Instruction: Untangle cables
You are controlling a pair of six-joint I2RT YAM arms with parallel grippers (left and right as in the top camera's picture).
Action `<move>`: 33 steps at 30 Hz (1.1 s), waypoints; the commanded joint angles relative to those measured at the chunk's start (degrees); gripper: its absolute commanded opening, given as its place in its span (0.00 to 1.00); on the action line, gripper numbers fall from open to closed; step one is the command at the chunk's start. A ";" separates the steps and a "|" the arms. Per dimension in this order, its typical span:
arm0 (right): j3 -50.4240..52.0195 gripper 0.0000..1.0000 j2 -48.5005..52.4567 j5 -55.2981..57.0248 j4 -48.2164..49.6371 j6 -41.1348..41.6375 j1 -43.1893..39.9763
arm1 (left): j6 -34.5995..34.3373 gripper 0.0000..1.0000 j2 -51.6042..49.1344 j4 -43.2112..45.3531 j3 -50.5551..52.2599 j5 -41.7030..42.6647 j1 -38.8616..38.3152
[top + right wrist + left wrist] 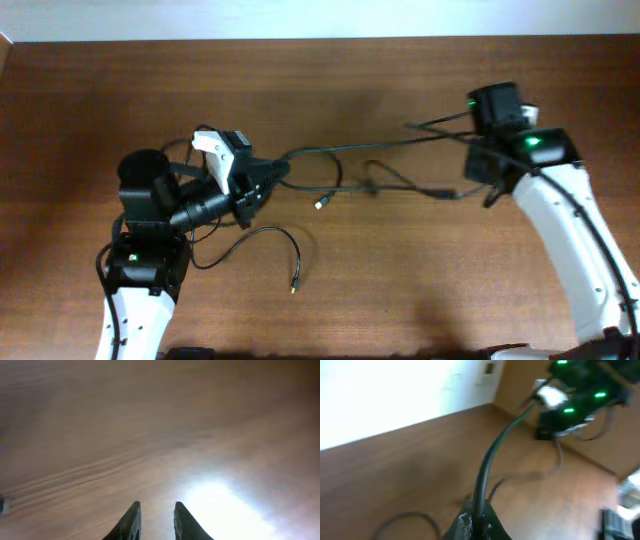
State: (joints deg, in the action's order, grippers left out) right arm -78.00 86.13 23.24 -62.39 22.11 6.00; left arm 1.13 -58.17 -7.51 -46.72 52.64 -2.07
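A thin black flexible cable is clamped in the left claw and stretched above the brown wooden counter. The right claw is seen narrowly parted and empty.

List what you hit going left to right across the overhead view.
left arm → left gripper → silver-tipped plug → cable tangle → right arm. The loose cable loop near the left gripper overlaps it, so it is left out.
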 commanded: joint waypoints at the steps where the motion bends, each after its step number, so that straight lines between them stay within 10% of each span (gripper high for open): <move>1: -0.20 0.21 -4.79 2.69 -0.26 0.63 -6.58 | 5.49 0.04 0.61 -2.54 -0.26 -17.33 1.01; 5: -0.20 0.04 -9.86 -9.38 0.42 -8.44 -7.10 | 6.29 0.13 0.61 -5.33 -0.26 -15.87 0.98; 9: -0.24 0.46 -11.15 -49.66 -1.64 -33.94 -4.15 | 6.25 0.17 0.61 -5.22 -0.26 5.70 0.92; 11: -0.22 0.52 -11.15 -49.35 -2.14 -34.38 2.84 | 6.27 0.26 0.61 -5.01 -0.26 3.93 0.94; 12: -0.22 0.54 -10.84 -45.03 -1.51 -34.32 9.53 | 6.27 0.37 0.61 -5.03 -0.26 -15.32 0.94; 16: -0.17 0.56 -2.25 -28.33 6.64 -34.29 16.81 | 4.83 0.61 1.95 -5.05 -0.28 -44.70 1.01; 25: -0.17 0.67 22.23 -31.85 39.93 -34.99 16.92 | 4.11 0.65 19.93 -30.97 -0.26 -36.74 0.98; 33: 0.02 0.53 33.62 -35.69 40.35 -34.95 16.92 | 4.11 0.66 19.93 -32.09 -0.26 -36.72 0.98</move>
State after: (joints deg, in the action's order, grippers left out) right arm -77.78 119.72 -11.57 -21.89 -12.53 22.57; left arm 5.93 -38.26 -39.68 -47.05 15.03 -1.10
